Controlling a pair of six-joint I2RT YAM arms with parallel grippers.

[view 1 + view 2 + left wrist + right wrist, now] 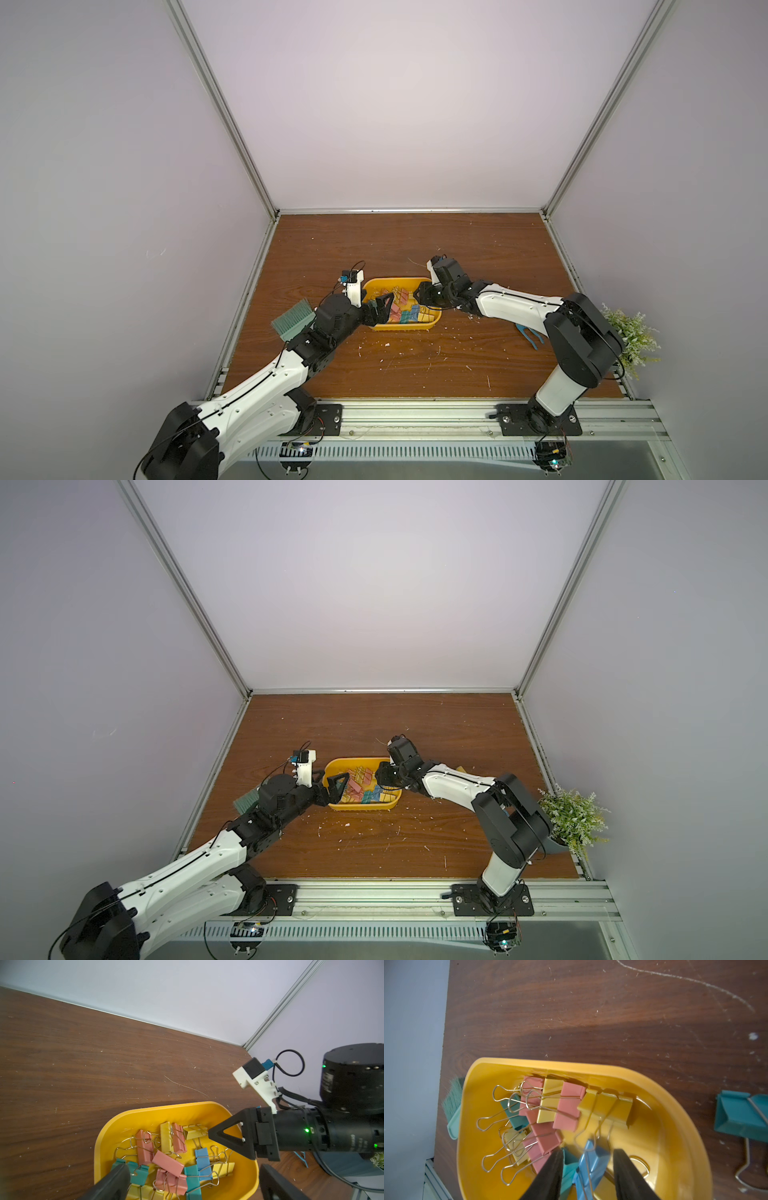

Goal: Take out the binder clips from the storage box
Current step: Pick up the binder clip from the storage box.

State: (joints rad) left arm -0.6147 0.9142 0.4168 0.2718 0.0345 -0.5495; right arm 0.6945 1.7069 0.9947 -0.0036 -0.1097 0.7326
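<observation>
brush [291,322] near storage box [405,327], plant [631,340] — well apart

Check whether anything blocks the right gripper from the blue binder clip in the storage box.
Nothing visible does. The right gripper has its open jaws either side of the blue binder clip inside the storage box. A teal clip lies close beside one finger and might get caught.

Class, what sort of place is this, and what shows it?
Probably a robot test cell: left arm and right arm bolted to an aluminium rail, plain walls framing a wooden tabletop.
</observation>
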